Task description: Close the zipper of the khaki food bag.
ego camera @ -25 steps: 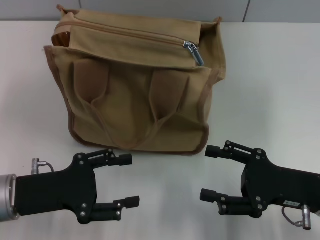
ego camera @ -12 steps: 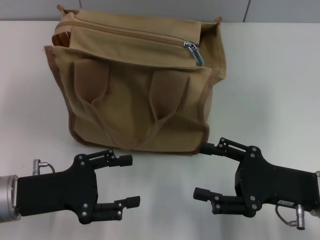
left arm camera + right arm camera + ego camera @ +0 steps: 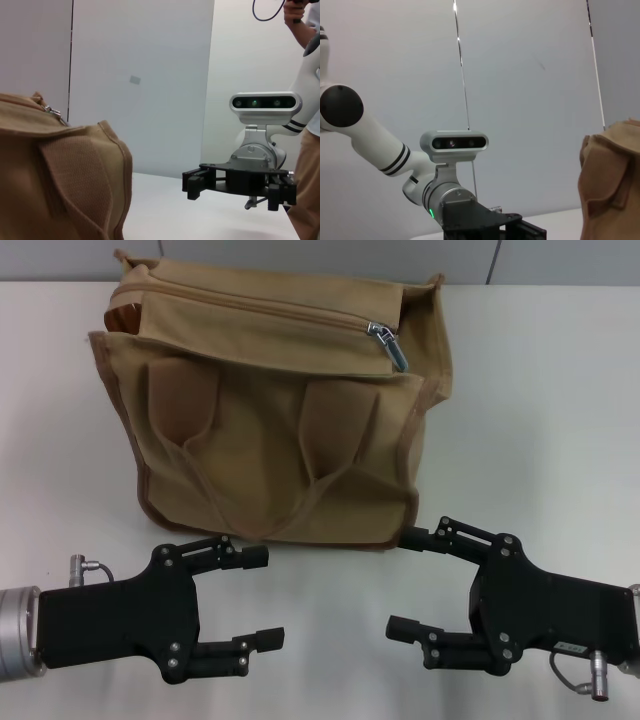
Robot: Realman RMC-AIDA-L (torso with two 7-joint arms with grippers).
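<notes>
Head view: the khaki food bag is sitting on the white table, its zipper lying along the top (silver pull at the right end). Nearer, the left gripper and right gripper are hovering, fingers spread wide, gripping nothing.

The head camera looks down from above at the bench. The 2 wrist cameras sit low and look sideways across it at each other. All 3 see the khaki food bag.
</notes>
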